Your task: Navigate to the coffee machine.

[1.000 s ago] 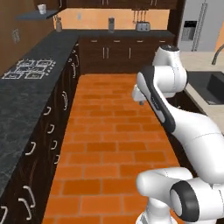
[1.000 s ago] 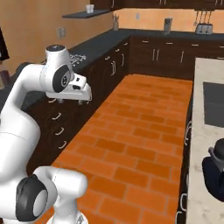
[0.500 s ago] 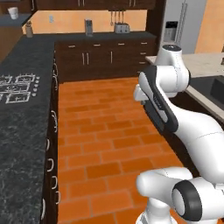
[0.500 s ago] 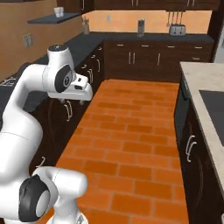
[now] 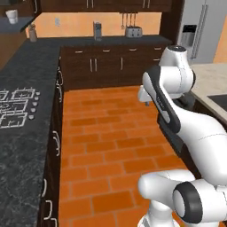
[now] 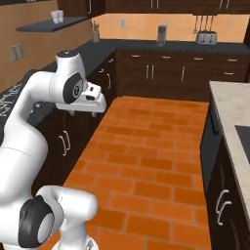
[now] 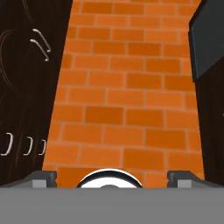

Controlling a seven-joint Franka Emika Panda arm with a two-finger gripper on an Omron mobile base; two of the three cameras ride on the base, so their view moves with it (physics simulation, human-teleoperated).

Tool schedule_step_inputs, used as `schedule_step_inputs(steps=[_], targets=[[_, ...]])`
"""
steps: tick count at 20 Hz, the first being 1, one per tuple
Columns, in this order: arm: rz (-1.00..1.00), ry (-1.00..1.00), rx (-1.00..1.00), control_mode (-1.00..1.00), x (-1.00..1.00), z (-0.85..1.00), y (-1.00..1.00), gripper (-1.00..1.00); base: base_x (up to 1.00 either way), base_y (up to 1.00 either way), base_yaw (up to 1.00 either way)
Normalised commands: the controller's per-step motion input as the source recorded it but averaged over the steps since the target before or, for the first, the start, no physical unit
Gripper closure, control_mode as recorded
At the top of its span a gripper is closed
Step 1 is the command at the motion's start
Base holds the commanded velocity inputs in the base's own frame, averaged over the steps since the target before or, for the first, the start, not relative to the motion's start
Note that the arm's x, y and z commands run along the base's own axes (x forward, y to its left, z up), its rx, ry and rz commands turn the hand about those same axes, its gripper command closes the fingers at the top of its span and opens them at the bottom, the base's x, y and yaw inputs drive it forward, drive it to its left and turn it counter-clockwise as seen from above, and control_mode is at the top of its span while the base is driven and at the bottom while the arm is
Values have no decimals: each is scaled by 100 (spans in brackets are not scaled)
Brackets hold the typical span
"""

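While the gripper (image 7: 112, 179) hangs open and empty, the coffee machine (image 5: 97, 31) stands far ahead at twelve o'clock.

coffee machine (image 5: 97, 31) too small to show front details.

Coffee machine (image 6: 161, 34) on back counter (image 6: 146, 46), toaster (image 6: 207, 36) well right.

even, bright rendered light, soft shadows, slightly grainy.
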Motion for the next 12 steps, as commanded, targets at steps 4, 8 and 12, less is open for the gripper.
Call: schedule_step_inputs(steps=[4,8,12], targets=[[0,0,0,100,0,0,0,-100,100,-55,13],[0,0,0,100,0,0,0,-100,100,-54,13],[0,0,0,100,0,0,0,-100,100,-42,9]])
